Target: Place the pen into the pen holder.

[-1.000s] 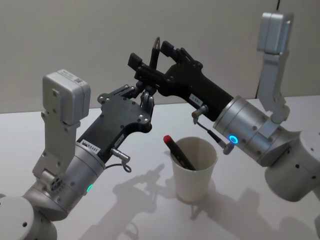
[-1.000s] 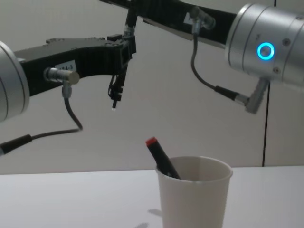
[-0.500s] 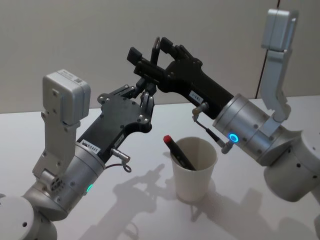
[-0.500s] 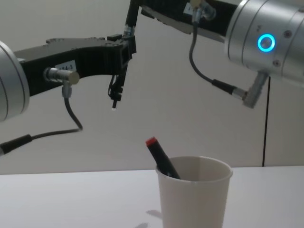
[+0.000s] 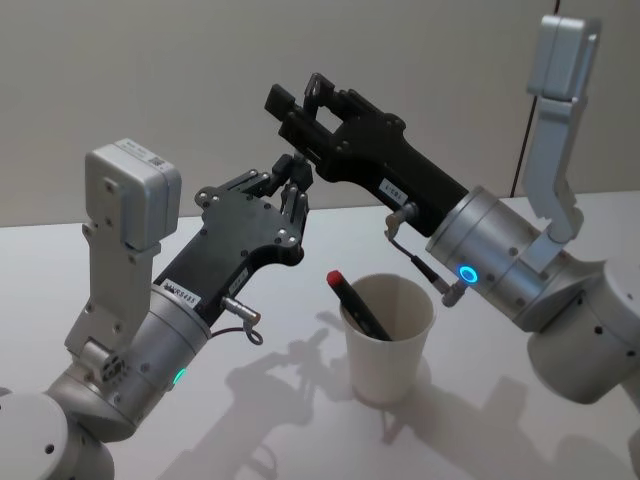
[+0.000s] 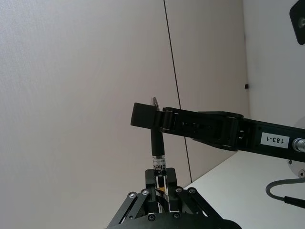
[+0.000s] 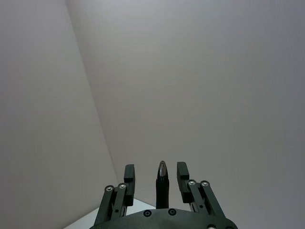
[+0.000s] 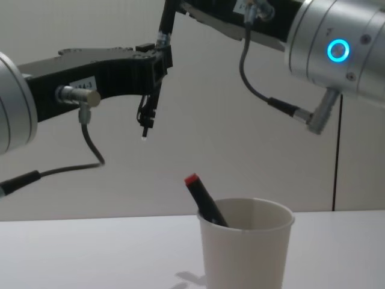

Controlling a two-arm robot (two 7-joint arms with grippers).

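The left gripper (image 5: 293, 196) hung in the air above the table, behind and to the left of the plain white paper cup (image 5: 388, 340) that served as pen holder, and its fingers (image 6: 161, 189) were clamped on the lower barrel of a slim black pen with a silver tip (image 6: 157, 143), held roughly upright. The right gripper (image 5: 305, 108) sat higher, at the pen's top end; from its own wrist camera the pen's pointed end (image 7: 162, 177) stood between its two spread black fingers (image 7: 128, 175), with a gap showing on each side, so it looked open around the pen rather than gripping it. A second black pen with a red cap (image 5: 355, 303) already leaned inside the cup, against the left side of the rim. The step in hand appeared to be a handover of the slim pen between the two arms. To do it well, the receiving fingers would need to close squarely on the barrel before the other hand released, keeping the pen vertical. The drop would then need to line up over the open right part of the cup's mouth, clear of the red-capped pen, with the tip lowered below the rolled rim before release, since the light cup could tip if nudged.
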